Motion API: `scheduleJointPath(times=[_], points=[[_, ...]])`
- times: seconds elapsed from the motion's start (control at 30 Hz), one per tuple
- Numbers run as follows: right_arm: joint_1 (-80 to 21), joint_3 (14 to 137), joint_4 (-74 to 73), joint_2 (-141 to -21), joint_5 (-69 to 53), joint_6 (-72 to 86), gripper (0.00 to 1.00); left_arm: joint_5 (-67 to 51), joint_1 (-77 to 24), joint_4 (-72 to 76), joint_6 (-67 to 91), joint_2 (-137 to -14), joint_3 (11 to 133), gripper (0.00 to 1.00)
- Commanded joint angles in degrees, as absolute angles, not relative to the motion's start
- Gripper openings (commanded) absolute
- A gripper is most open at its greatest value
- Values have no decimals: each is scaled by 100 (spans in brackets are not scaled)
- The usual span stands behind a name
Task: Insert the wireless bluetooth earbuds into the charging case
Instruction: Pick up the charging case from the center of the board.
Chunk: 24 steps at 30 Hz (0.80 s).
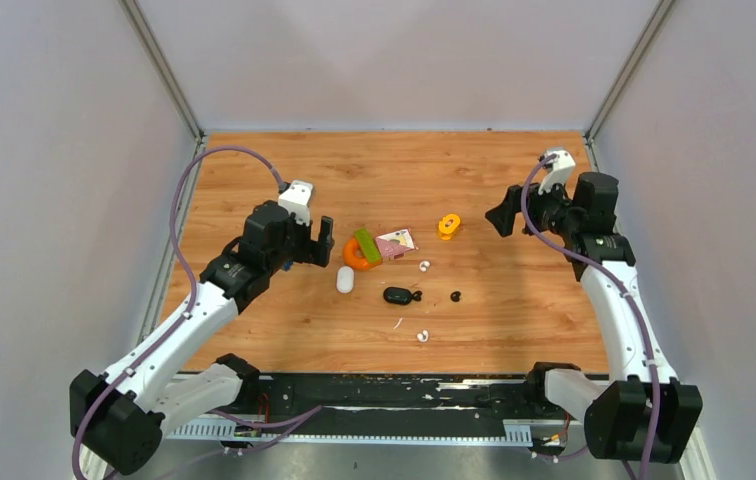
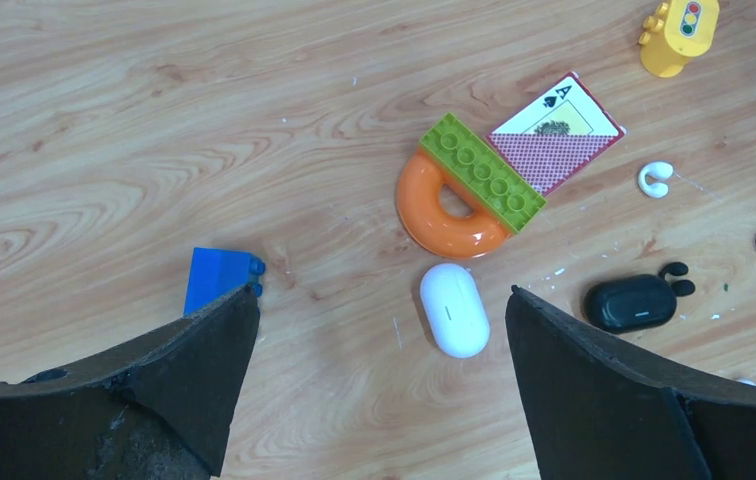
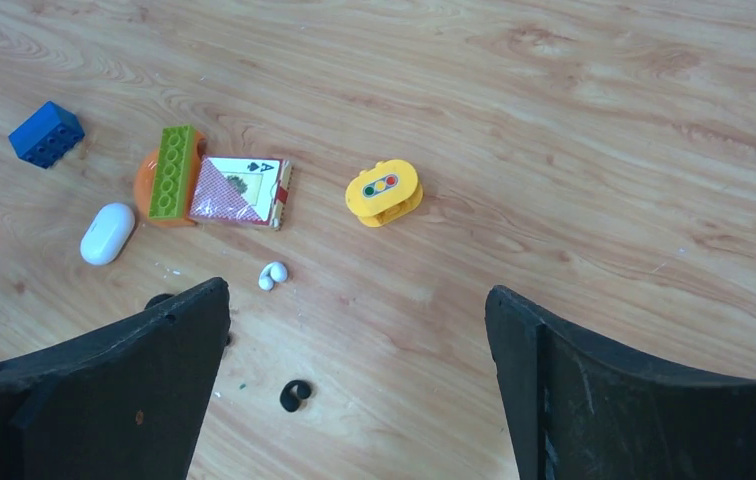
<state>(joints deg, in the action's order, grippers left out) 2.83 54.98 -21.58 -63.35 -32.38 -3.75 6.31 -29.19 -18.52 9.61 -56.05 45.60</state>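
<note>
Four tiny earbuds scattered, my left tool and right tool spread empty; a clumsy pinch could flick one away (the white case looks shut too).

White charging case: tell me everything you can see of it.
The white charging case is a smooth, glossy plastic oval, shut. It lies flat on the wooden table beside the orange ring, seemingly just clear of it, left of the black case.
</note>
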Motion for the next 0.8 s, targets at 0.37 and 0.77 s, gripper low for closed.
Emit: scheduleJointPath(times=[0.37, 0.77], points=[[-1757, 5839, -2553, -6620, -3812, -2487, 92, -351, -3120, -1292, 1173, -5563, 4810, 100], [-3240, 5228, -2204, -7472, -3492, -3358, 75, 1281, -3281, -2064, 260, -5566, 4946, 90]])
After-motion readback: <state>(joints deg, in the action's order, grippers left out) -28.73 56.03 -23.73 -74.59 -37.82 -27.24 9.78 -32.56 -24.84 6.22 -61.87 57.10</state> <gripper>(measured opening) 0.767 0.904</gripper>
